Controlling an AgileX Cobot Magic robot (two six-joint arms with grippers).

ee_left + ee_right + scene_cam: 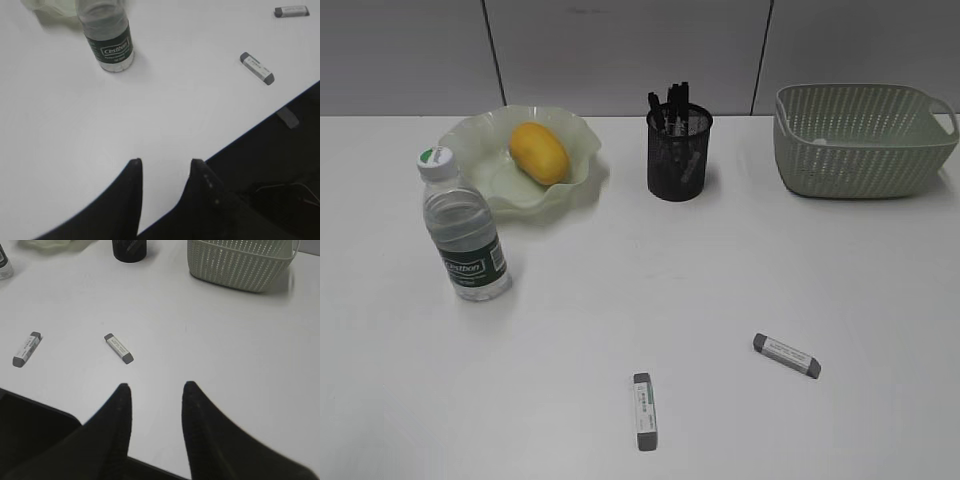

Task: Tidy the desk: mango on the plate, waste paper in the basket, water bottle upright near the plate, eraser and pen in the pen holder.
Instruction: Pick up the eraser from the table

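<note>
The mango [539,152] lies in the ruffled green plate [470,140] at the back left. The water bottle [463,227] stands upright in front of the plate, also in the left wrist view [107,36]. The black pen holder [679,153] holds several pens. The green basket [860,140] stands at the back right, with something white showing through its side. Two grey-and-white erasers lie on the desk [620,290]: one near the front [645,411], one to its right [786,355]. My left gripper [165,162] and right gripper [154,386] are open and empty near the front edge.
The desk's front edge runs close under both grippers, with dark floor beyond it [280,165]. In the right wrist view the erasers [118,348] [26,348] lie ahead to the left and the basket [240,262] far ahead.
</note>
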